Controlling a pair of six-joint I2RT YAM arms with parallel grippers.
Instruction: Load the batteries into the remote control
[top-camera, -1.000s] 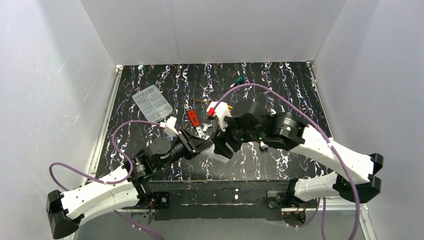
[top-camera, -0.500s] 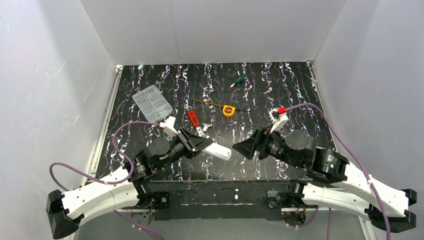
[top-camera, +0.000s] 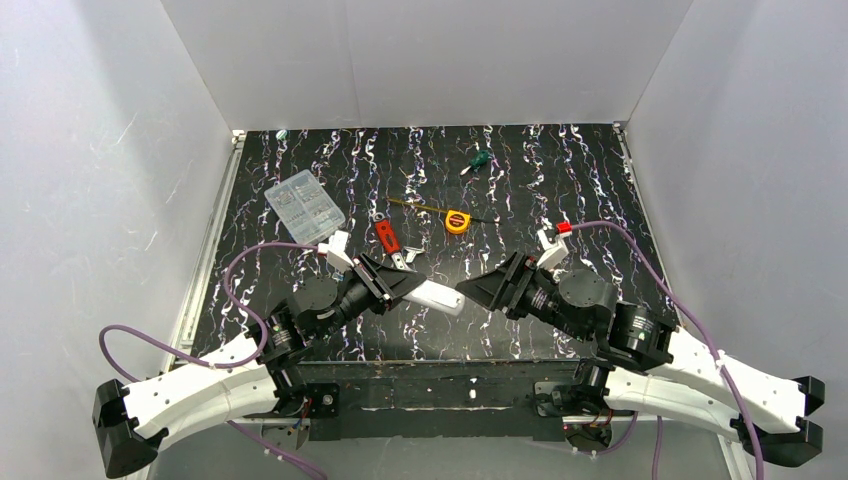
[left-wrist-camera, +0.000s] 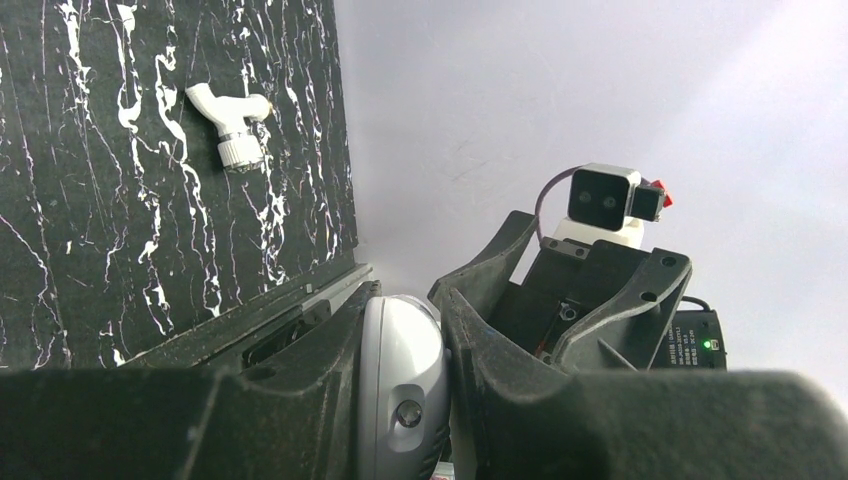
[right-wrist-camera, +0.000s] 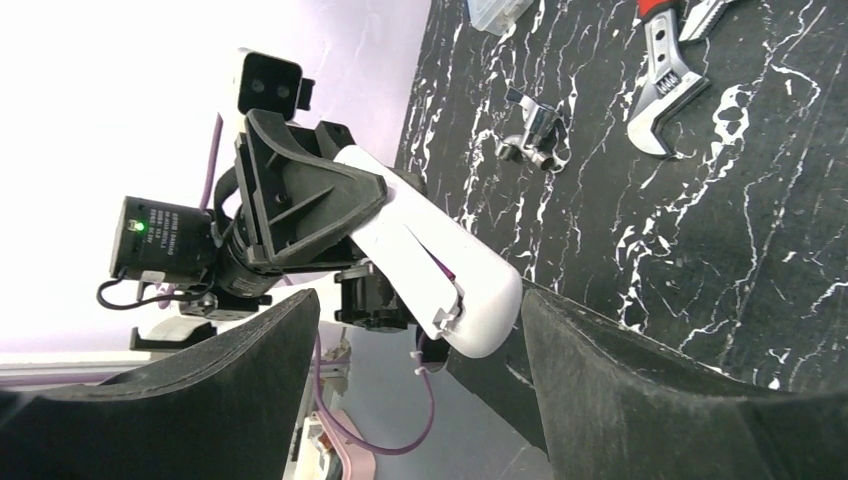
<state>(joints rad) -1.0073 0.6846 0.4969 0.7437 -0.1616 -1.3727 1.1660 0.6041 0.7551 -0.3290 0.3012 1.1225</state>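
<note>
My left gripper (top-camera: 400, 285) is shut on the remote control (top-camera: 440, 298), a white oblong handset held above the table's front part, with its free end pointing right. In the left wrist view the handset's rounded end (left-wrist-camera: 400, 370) is wedged between my two black fingers (left-wrist-camera: 300, 400). My right gripper (top-camera: 478, 292) faces it from the right, open. In the right wrist view the remote control's free end (right-wrist-camera: 440, 270) reaches in between my spread right fingers (right-wrist-camera: 620, 390), and I cannot tell if it touches one. No batteries show in any view.
A clear plastic box (top-camera: 305, 205) lies at the left. A red-handled wrench (top-camera: 388, 238) and silvery metal bits (right-wrist-camera: 535, 135) lie behind the left gripper. A yellow tape measure (top-camera: 457, 221) and a green screwdriver (top-camera: 477, 161) lie further back. A white pipe fitting (left-wrist-camera: 230, 125) rests on the mat.
My right arm swung away from over the remote control to the right, opened its jaws wider, then edged back toward the handset's free end. The left gripper kept its hold.
</note>
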